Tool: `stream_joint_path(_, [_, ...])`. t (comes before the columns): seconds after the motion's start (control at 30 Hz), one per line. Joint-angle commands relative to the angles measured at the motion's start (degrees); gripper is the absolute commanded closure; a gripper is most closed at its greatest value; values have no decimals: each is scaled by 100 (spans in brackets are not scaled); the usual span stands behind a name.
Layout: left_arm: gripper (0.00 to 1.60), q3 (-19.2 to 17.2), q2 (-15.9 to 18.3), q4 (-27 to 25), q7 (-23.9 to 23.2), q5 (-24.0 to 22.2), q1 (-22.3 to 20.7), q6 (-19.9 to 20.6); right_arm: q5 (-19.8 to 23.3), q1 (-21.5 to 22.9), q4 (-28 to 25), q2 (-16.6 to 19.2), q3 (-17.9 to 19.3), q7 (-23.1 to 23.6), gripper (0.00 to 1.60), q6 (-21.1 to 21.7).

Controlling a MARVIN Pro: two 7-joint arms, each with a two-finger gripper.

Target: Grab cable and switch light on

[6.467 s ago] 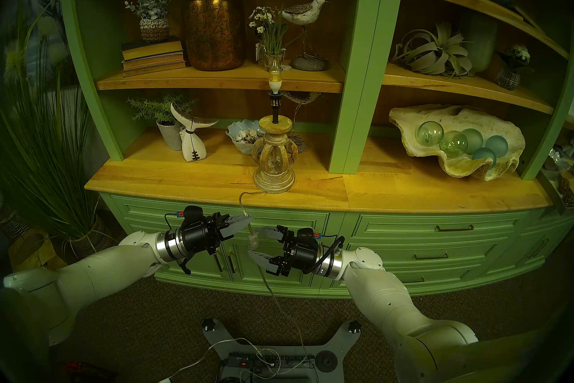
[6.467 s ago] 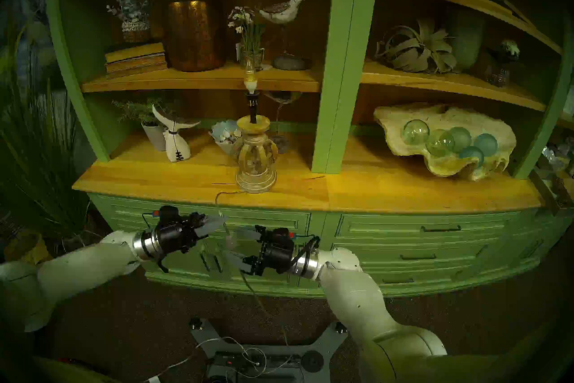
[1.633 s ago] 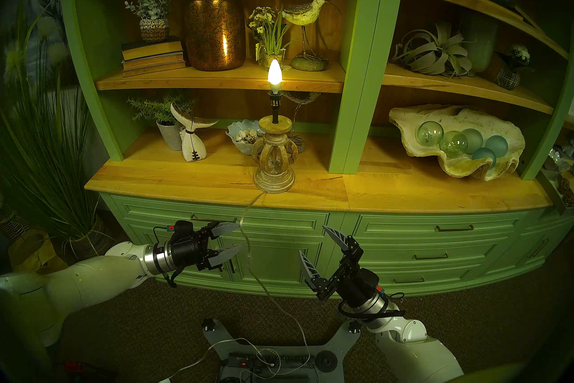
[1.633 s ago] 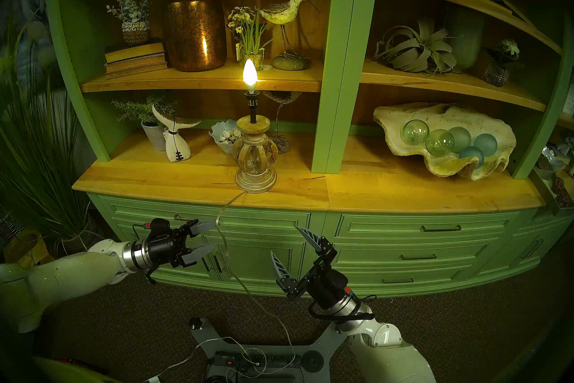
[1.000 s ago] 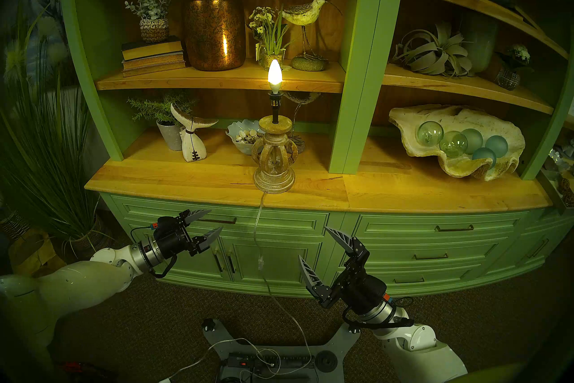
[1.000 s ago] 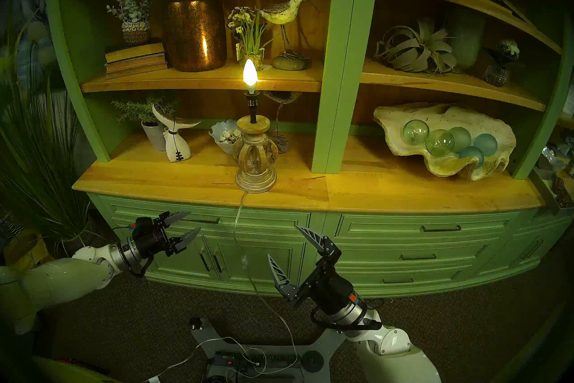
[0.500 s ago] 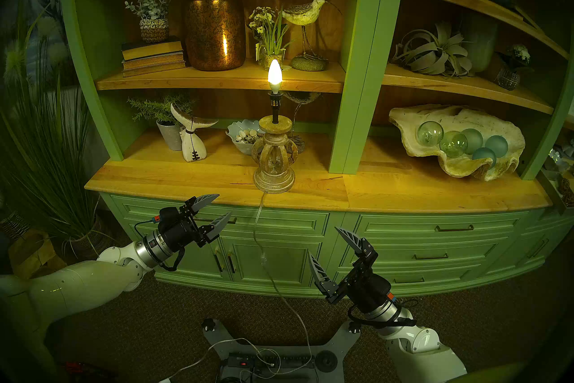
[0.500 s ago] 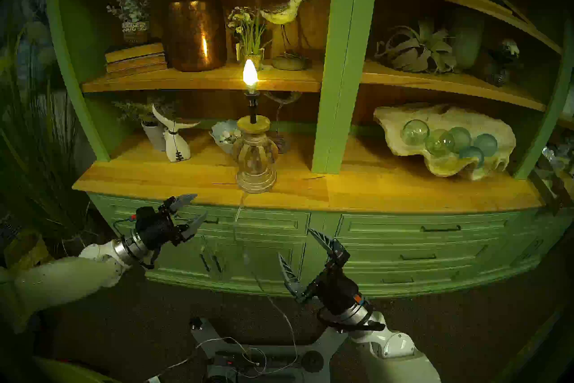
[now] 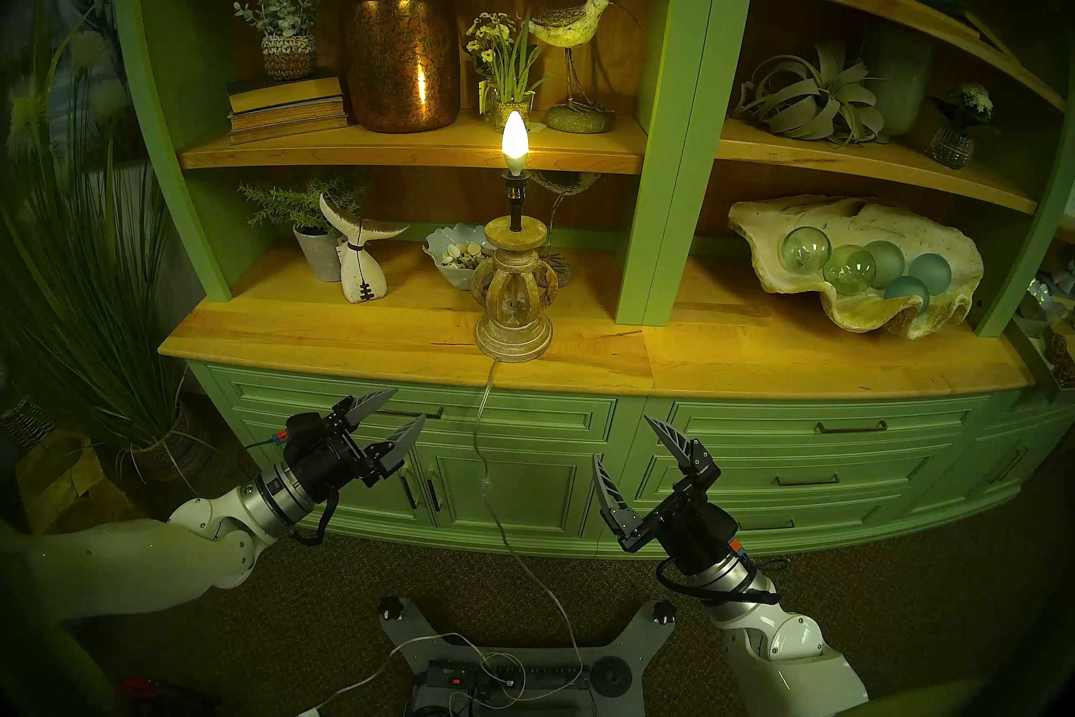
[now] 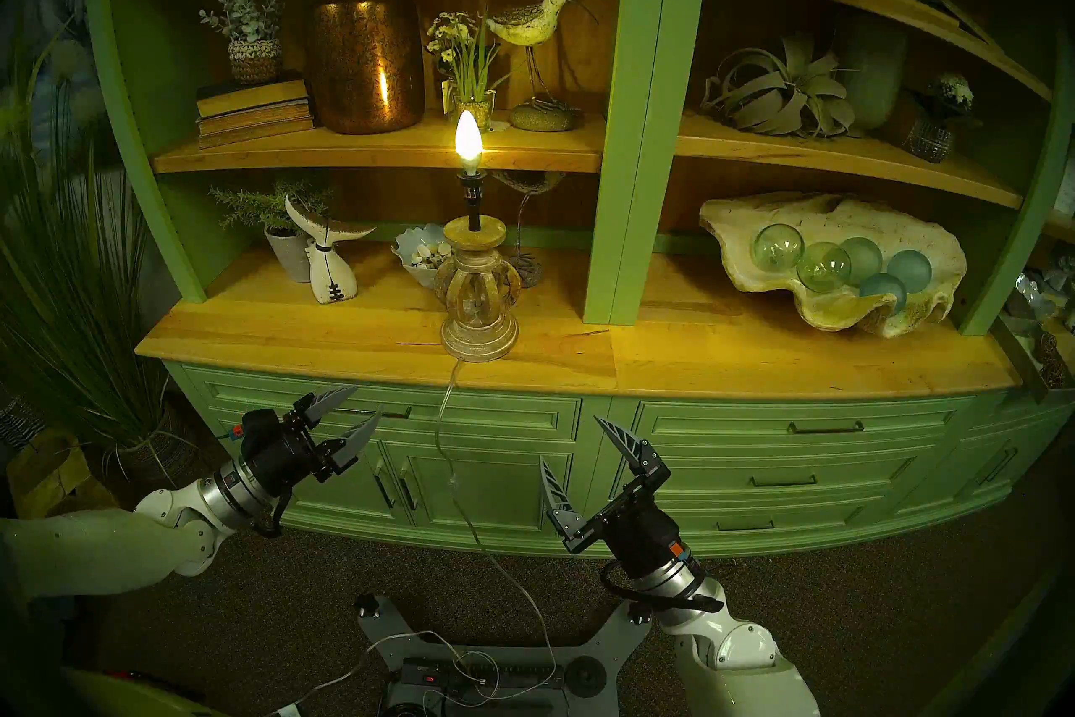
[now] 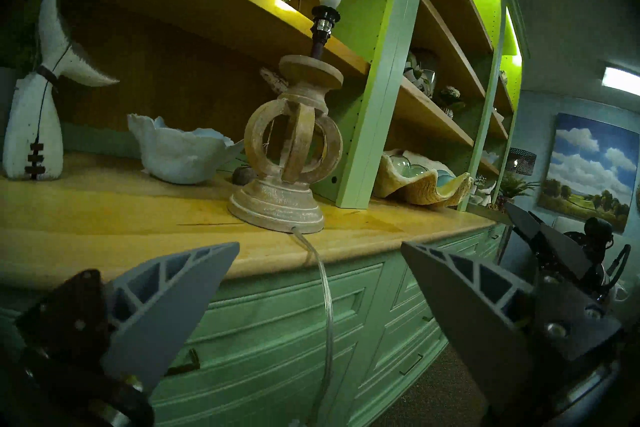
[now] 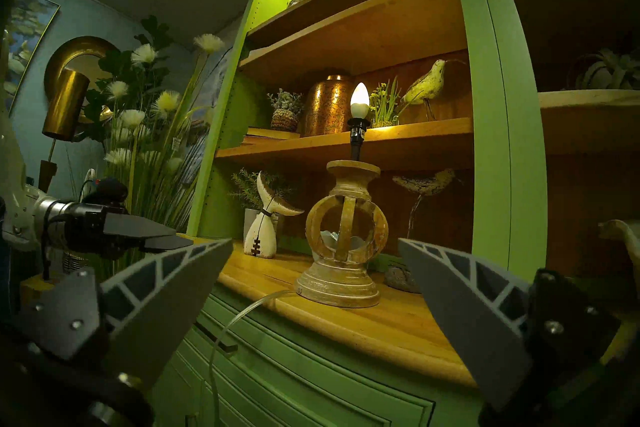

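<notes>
The light (image 9: 514, 139) glows; the cable (image 9: 478, 436) hangs free; left gripper (image 9: 404, 410) and right gripper (image 9: 629, 445) are both spread wide, holding nothing.

Both head views look down from above at the lamp (image 9: 514, 285), dead centre. The left wrist view sits low, close, lamp at twelve o'clock; the right wrist view likewise.

Matt turned-wood lamp base (image 9: 513, 314), clear glossy cable (image 9: 480, 425)
</notes>
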Motion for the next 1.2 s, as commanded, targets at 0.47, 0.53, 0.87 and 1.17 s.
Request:
stream_joint_path(0.47, [0,-35,1056,-1588,2468,1376,472,-406,-328,36,-147,-397,347,-258,0,-34])
stream_joint_path(0.53, [0,-62,1085,-1626,2603,1499,485,-353,-367,16,-152,-473,387,-282,0,-34])
stream_joint_path(0.87, [0,-78,1060,-1755,3469,2258,449,-118,-459,-39,-243,-688,698,-238,0,-34])
stream_joint_path(1.17, [0,-67,999,-1669,2978,2165,420,-251,-243,-75,-367,-607,677,92,0,-34])
